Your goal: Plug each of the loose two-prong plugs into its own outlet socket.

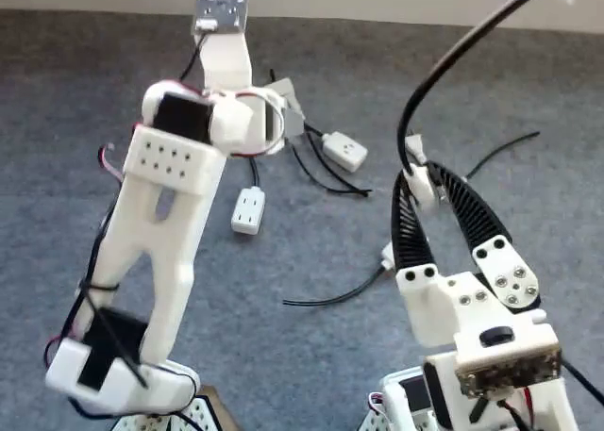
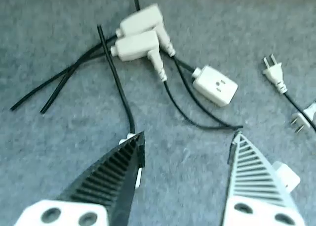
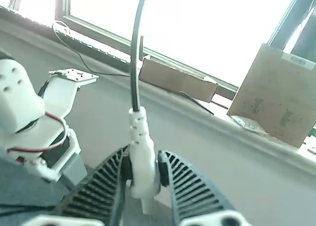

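Observation:
My right gripper (image 3: 143,169) is shut on a white two-prong plug (image 3: 142,159), held up off the carpet with its black cord (image 3: 136,48) rising away. From above, this gripper (image 1: 422,182) sits right of centre. My left gripper (image 2: 187,142) is open above the carpet, nothing between its fingers. Past its tips lies a white outlet socket (image 2: 215,85) face up, and beyond that two more white cord ends (image 2: 138,33) side by side. Two loose plugs (image 2: 273,72) (image 2: 302,121) lie off to one side. Another socket (image 1: 248,210) rests beside the left arm.
Grey carpet covers the table (image 1: 528,214). Black cords (image 2: 59,82) trail across it near the sockets, and one cord (image 1: 330,294) runs between the two arms. A small white block (image 2: 286,175) lies under the left gripper's pale finger. A window and cardboard boxes (image 3: 276,97) stand behind.

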`<action>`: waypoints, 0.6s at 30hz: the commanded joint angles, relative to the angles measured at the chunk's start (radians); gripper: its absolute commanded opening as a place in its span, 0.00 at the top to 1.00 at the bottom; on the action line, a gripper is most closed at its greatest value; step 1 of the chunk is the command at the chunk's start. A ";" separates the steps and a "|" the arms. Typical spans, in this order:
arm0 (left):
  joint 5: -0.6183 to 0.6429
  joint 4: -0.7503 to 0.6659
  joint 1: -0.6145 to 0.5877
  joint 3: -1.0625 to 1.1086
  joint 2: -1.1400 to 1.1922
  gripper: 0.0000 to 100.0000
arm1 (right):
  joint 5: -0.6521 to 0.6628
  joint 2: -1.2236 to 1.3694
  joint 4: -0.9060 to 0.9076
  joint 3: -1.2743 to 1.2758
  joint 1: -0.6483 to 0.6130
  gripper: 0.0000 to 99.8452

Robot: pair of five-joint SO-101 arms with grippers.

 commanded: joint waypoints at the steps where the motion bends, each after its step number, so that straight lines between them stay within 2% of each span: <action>1: -0.006 -0.379 0.039 0.410 -0.263 0.72 | -0.014 -0.045 -0.173 0.093 0.013 0.99; 5: -0.054 -0.778 0.107 0.809 -0.506 0.72 | -0.023 -0.094 -0.312 0.206 0.013 0.99; 10: -0.058 -1.212 0.165 1.185 -0.757 0.72 | -0.212 -0.186 -0.420 0.323 0.062 0.99; 13: -0.058 -1.321 0.185 1.271 -0.843 0.73 | -0.356 -0.228 -0.475 0.383 0.127 0.99; 18: -0.058 -1.321 0.260 1.307 -0.924 0.80 | -0.539 -0.288 -0.549 0.501 0.166 0.99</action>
